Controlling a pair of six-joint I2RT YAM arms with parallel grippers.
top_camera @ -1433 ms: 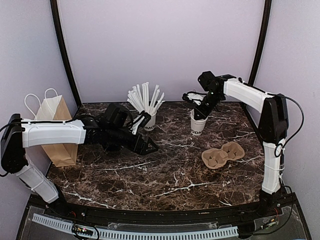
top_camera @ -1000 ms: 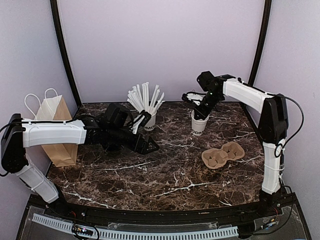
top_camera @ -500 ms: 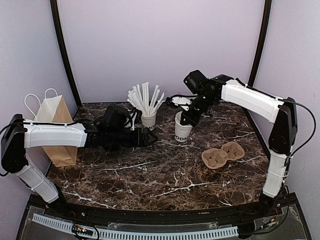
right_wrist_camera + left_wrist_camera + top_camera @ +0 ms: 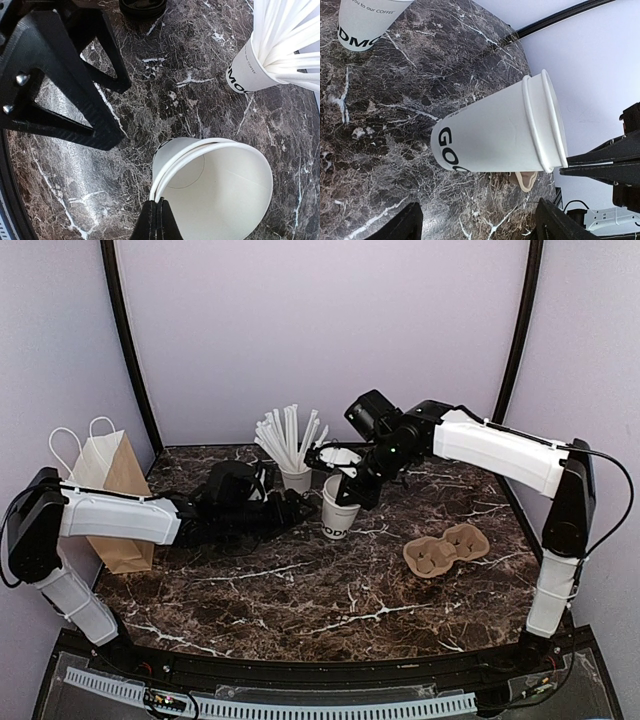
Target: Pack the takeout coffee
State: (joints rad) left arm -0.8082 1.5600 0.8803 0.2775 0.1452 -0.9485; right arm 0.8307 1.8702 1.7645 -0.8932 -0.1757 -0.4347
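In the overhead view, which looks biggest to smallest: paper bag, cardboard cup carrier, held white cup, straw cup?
1. paper bag
2. cardboard cup carrier
3. held white cup
4. straw cup

The tabletop (image 4: 300, 590) is patterned in dark brown marble with white veins. The cup (image 4: 341, 512) is printed white with dark letters; the paper bag (image 4: 118, 490) is coloured brown.

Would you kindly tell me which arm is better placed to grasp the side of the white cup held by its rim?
Left, probably. The left gripper is open and faces the side of the white cup, close by; the right gripper is shut on its rim.
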